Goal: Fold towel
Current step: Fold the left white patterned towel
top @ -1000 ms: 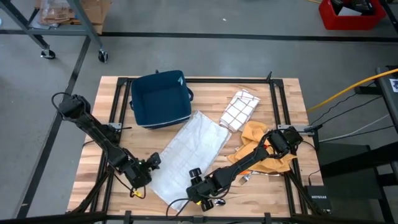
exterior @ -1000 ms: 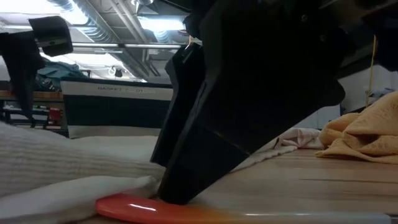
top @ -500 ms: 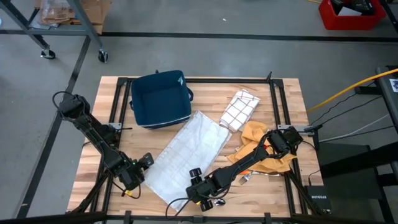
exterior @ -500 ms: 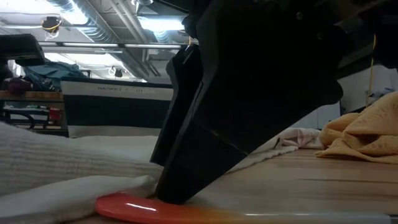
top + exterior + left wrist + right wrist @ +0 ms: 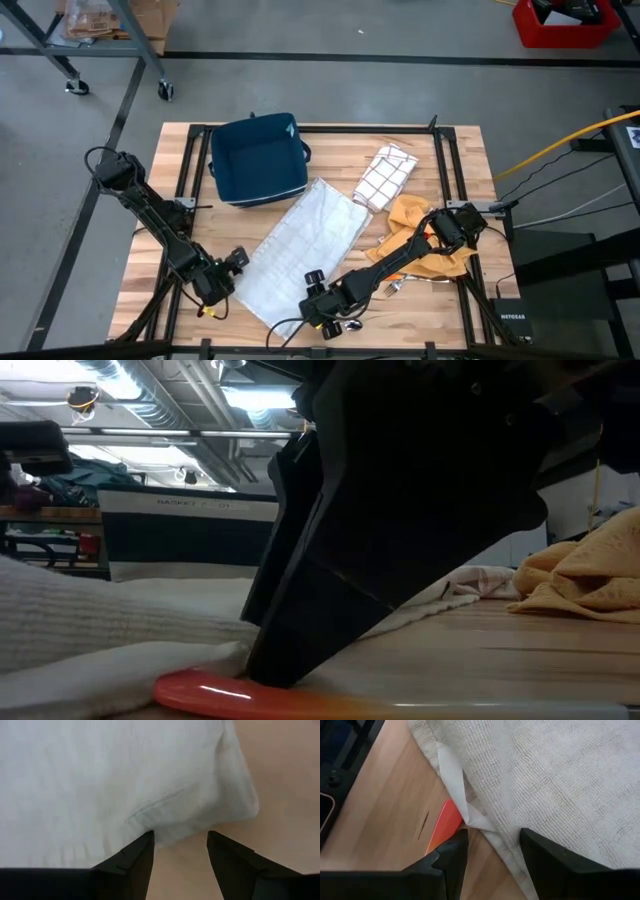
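Wooden table (image 5: 460, 160), white towel (image 5: 300, 250), possibly workshop shelving behind

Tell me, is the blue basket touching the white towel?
Touching. The high view shows the white towel's far corner running up against the blue basket's near edge with no wood visible between them.

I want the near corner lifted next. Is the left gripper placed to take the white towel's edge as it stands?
Probably yes. The left gripper is open with the white towel's edge right at its fingertips and bare table beside it; nothing blocks it.
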Action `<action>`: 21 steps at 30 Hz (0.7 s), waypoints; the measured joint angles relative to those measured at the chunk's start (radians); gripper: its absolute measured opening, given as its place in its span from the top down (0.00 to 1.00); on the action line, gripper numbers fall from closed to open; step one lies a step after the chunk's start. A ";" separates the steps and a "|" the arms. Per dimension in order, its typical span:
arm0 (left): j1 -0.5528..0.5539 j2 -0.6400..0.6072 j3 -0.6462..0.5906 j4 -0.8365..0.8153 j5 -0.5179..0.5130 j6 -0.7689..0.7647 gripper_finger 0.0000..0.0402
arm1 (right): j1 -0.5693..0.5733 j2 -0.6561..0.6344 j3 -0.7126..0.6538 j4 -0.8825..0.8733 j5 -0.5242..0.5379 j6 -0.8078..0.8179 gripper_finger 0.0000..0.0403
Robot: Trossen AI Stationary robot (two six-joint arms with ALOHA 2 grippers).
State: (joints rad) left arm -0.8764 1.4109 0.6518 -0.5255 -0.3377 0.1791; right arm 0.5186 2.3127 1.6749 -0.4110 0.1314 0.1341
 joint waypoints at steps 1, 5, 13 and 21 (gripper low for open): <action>0.000 0.000 0.000 -0.020 -0.001 -0.025 0.56 | 0.000 0.000 0.000 0.000 0.000 0.000 0.54; 0.000 0.000 0.000 -0.085 -0.006 -0.135 0.56 | -0.001 0.000 0.000 0.000 -0.010 0.000 0.54; -0.001 0.000 0.000 -0.062 -0.007 -0.139 0.56 | -0.001 0.000 0.000 -0.001 -0.012 0.000 0.54; -0.001 0.000 0.000 -0.059 -0.078 -0.091 0.56 | -0.002 0.000 0.000 -0.001 -0.016 -0.001 0.54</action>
State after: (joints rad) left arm -0.8772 1.4109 0.6518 -0.5850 -0.4154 0.0880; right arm 0.5167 2.3127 1.6749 -0.4122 0.1154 0.1333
